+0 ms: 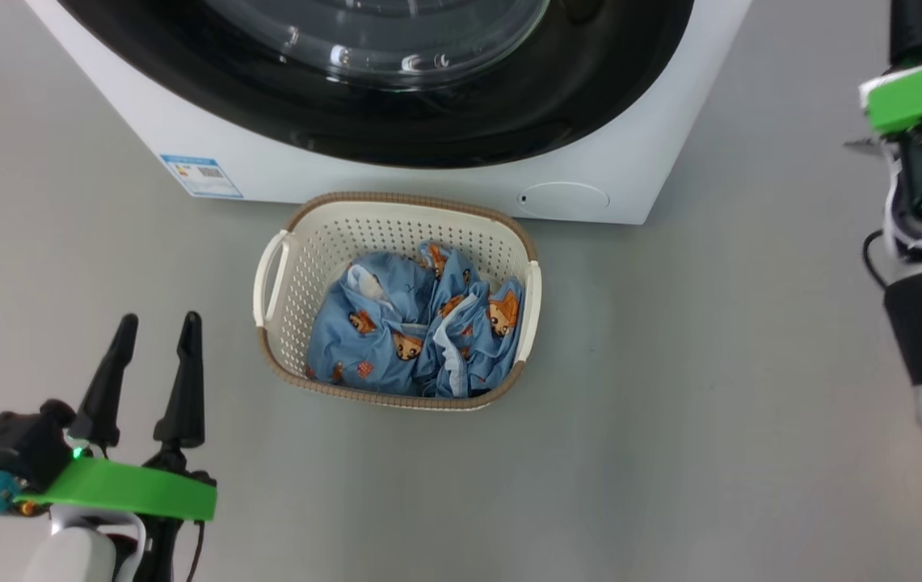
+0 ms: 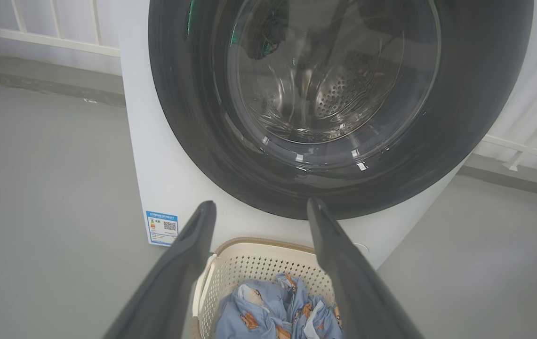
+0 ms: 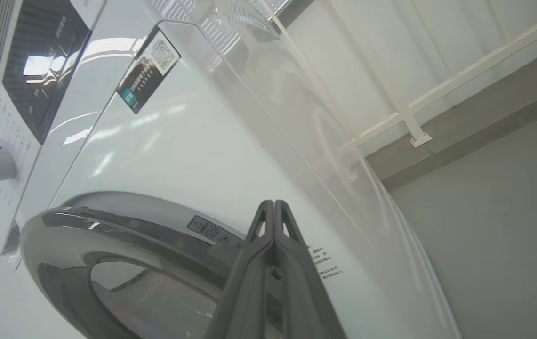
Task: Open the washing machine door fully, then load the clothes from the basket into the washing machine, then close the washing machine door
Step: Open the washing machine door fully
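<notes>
Left claw [image 1: 158,322] spread, well apart from the washing machine door [image 2: 475,94]. Right claw [image 3: 273,205] pressed together near it; could slip off glossy rim.

Blue label [image 1: 200,175] on washing machine [image 1: 283,174], unreadable

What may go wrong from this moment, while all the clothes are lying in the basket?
1. The right claw is shut and points at the glossy rim of the washing machine door; it may slide off without catching it.
2. The clothes lie bunched together in the basket; the open left claw may lift only part of them, or drag the basket along.
</notes>
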You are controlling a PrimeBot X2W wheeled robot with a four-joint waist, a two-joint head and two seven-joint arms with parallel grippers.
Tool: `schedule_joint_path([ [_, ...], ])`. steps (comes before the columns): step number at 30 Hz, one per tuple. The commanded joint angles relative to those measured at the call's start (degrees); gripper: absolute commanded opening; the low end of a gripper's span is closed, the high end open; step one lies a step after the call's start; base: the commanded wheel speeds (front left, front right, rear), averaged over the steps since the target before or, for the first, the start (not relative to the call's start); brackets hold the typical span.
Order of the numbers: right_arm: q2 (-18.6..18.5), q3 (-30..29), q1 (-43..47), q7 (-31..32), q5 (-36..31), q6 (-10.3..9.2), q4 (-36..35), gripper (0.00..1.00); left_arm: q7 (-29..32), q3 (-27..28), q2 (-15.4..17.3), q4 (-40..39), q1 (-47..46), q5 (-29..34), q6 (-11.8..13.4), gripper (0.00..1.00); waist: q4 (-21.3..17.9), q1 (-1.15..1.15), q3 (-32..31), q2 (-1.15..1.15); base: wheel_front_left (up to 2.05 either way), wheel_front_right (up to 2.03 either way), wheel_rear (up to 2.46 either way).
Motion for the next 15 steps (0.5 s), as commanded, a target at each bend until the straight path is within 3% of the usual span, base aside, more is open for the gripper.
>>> schedule_joint_path([
  [1, -0.6, 0.4, -3.2, 2.1, 3.3, 0.33, -0.5, 0.00, -0.4, 1.7, 1.9, -1.8, -2.5, -0.7, 0.0, 1.00, 0.6, 0.00, 1.3, 0.00, 0.00, 0.00, 0.00],
  [15, -2.9, 1.2, -12.9, 19.5, 22.2, 0.33, 3.1, 0.00, -0.4, 0.5, 1.8, -2.0, -4.6, -2.2, 0.0, 1.00, 2.8, 0.00, 4.7, 0.00, 0.00, 0.00, 0.00],
])
